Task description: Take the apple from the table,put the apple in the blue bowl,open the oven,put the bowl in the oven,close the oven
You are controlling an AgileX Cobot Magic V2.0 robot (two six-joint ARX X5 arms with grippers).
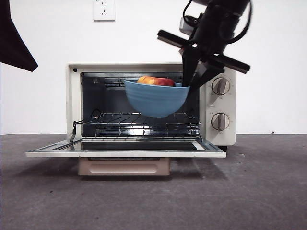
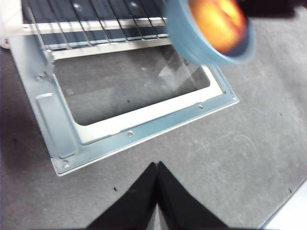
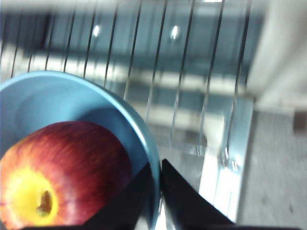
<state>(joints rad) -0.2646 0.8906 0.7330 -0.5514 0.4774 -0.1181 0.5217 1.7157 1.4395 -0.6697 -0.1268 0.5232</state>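
So apple (image 1: 156,81) sat in the blue bowl (image 1: 154,101), stem dip facing up; no real long axis, it's round. Bowl hung level, rim up, in front of the open oven (image 1: 151,103), above its wire rack (image 1: 144,118). Right gripper (image 3: 159,191) pinched the bowl's right rim. Left gripper (image 2: 157,191) waited w/ jaws pressed together, near the dropped door (image 1: 124,148). Left to do: set bowl inside, close oven.

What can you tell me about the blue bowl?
The blue bowl is round, deep and matte, with faint ridges outside. It hangs in the air in front of the open oven, above the wire rack, touching neither. The right pincer pinches its rim, one jaw inside, one outside. The apple sits inside it.
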